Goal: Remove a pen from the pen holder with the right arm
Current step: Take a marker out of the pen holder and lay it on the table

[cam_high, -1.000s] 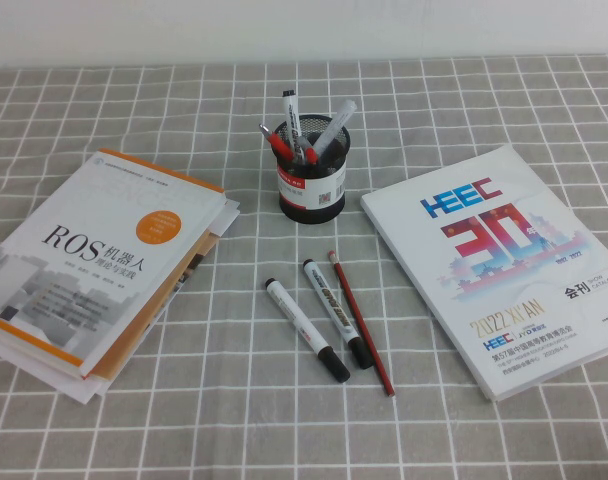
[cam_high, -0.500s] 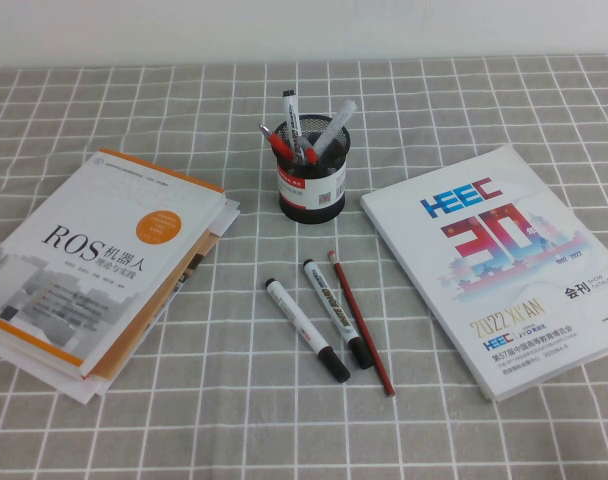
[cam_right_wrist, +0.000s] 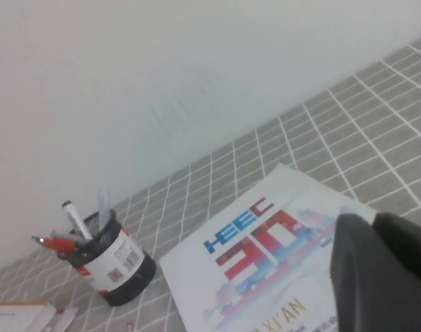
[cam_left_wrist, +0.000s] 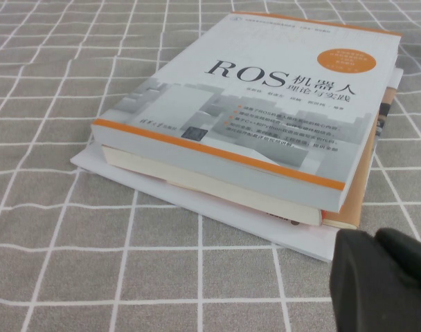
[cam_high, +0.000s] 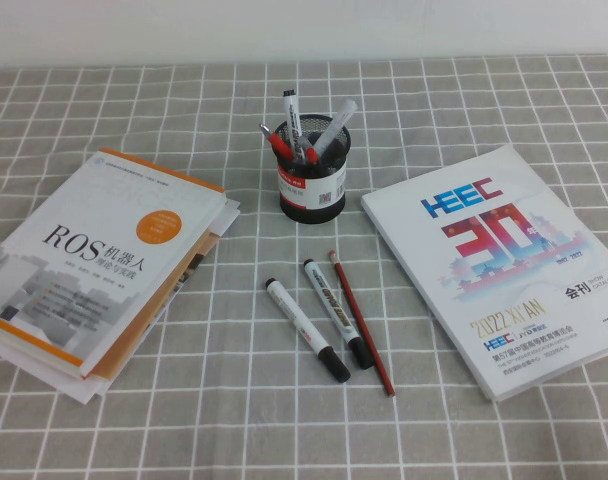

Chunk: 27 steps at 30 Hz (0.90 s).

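A black mesh pen holder [cam_high: 312,168] with a red-and-white label stands at the middle back of the table. It holds a red pen [cam_high: 278,144] and two white markers [cam_high: 292,115]. The right wrist view shows the holder [cam_right_wrist: 113,266] to the left of the HEEC catalogue [cam_right_wrist: 266,263]. My right gripper [cam_right_wrist: 372,223] is clear of that catalogue, shut and holding nothing. My left gripper [cam_left_wrist: 374,238] is shut and empty beside the ROS book stack [cam_left_wrist: 252,117]. Neither arm shows in the high view.
Two markers [cam_high: 306,329] [cam_high: 336,312] and a red pencil [cam_high: 361,322] lie in front of the holder. The ROS book stack [cam_high: 94,260] lies on the left and the HEEC catalogue [cam_high: 504,265] on the right. A white wall backs the checked cloth.
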{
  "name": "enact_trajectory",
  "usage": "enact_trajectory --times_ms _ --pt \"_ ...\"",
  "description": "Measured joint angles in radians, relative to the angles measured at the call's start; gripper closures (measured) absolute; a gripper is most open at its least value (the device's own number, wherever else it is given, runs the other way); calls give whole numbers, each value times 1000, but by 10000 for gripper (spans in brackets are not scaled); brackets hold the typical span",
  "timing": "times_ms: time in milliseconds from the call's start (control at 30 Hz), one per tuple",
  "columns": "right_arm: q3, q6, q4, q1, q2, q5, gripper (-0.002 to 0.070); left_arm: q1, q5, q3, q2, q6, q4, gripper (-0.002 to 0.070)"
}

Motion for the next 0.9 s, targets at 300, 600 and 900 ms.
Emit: enact_trajectory --times_ms 300,600,900 --pt "-215 0 -16 0 190 254 689 0 0 0 0 0 0 678" --pt "-492 -105 -110 0 637 484 689 0 0 0 0 0 0 678" --pt "-722 -303 21 41 947 530 688 0 0 0 0 0 0 678"
